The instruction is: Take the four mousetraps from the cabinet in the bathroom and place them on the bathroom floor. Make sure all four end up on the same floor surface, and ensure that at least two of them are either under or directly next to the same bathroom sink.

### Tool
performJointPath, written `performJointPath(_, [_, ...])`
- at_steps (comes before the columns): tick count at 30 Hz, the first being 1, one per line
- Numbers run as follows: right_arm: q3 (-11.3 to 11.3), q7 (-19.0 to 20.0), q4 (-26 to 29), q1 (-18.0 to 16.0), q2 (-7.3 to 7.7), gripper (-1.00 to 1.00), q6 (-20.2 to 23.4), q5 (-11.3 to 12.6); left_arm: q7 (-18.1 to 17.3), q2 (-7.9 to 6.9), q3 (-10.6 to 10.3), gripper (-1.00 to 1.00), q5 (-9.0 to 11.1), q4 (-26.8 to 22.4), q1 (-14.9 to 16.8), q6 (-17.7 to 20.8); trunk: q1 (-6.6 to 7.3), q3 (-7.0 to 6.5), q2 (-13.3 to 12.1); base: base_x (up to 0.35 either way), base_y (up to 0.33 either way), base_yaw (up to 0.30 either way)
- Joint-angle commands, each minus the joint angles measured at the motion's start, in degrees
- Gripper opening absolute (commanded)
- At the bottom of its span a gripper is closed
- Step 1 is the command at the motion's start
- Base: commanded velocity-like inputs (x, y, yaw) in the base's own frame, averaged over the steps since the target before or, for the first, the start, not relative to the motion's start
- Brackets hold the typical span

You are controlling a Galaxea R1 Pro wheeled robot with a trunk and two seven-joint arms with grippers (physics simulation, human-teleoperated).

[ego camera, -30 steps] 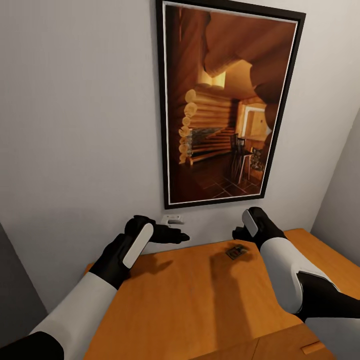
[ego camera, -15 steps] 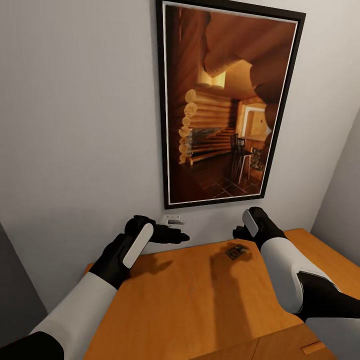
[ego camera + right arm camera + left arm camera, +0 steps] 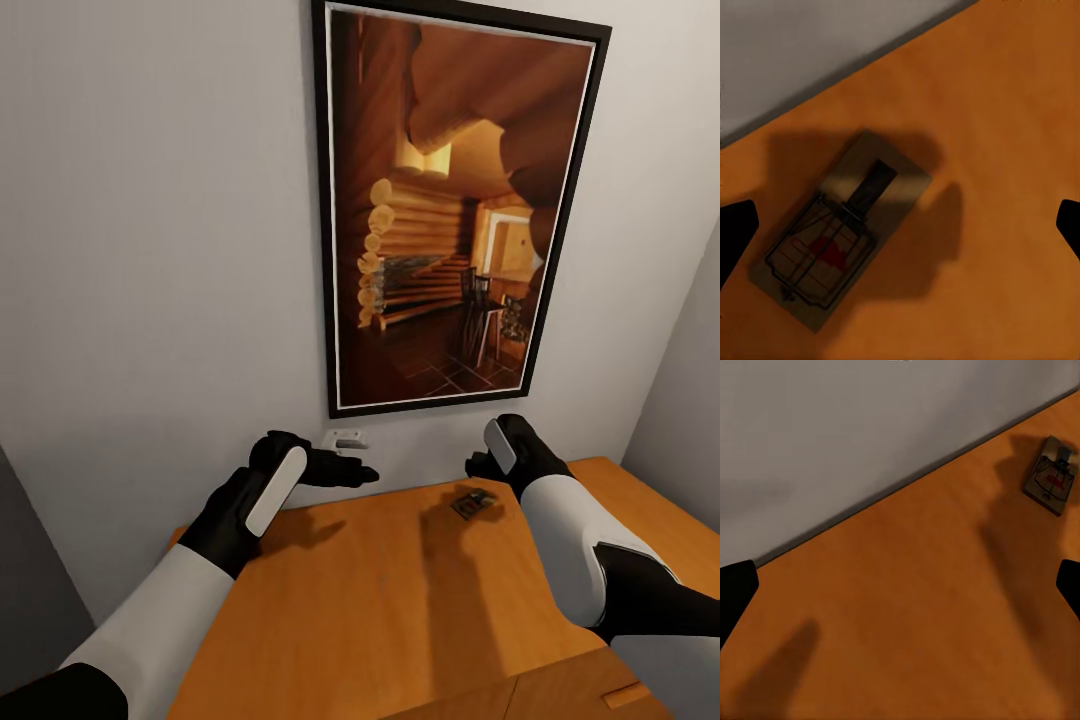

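Right hand poised over a lone mousetrap, nothing stirring

Nearest, the orange-brown cabinet [image 3: 400, 600] top is seen, with the left hand [image 3: 345, 470] held out spread above its bare wood near the wall; its fingertips [image 3: 736, 589] are seen far apart in the left wrist view. Further on, one mousetrap [image 3: 473, 503] lies flat on the cabinet top, just below the right hand [image 3: 480, 466], whose fingertips [image 3: 735, 225] are spread wide on either side of the trap. Over the last second nothing has been shifted, so a pause before the descent is judged likely and no trap is yet grasped. Behind, a framed picture [image 3: 450, 200] is hung on the wall. The other three traps, the bathroom floor and any sink cannot be made out.
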State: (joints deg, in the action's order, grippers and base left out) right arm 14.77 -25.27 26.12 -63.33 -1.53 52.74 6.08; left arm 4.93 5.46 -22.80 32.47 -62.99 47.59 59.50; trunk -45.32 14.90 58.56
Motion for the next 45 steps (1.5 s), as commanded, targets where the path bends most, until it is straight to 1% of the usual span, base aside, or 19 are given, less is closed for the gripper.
performJointPath(1, [0.2, -0.6, 0.1, 0.0, -0.04, 1.0, 0.0, 0.6, 0.5, -0.01, 0.0, 1.0, 0.5, 0.0, 0.1, 0.2, -0.01, 0.08, 0.1, 0.0, 0.0, 0.0])
performJointPath(31, [0.2, -0.5, 0.1, 0.0, -0.14, 1.0, 0.0, 1.0, 0.9, 0.08, 0.0, 1.0, 0.5, 0.0, 0.1, -0.1, -0.01, 0.08, 0.1, 0.003, 0.0, 0.0])
performJointPath(45, [0.1, -0.5, 0.1, 0.0, -0.14, 1.0, 0.0, 1.0, 0.9, 0.07, 0.0, 1.0, 0.5, 0.1, 0.1, -0.1, -0.01, 0.08, 0.1, 0.1, 0.0, 0.0])
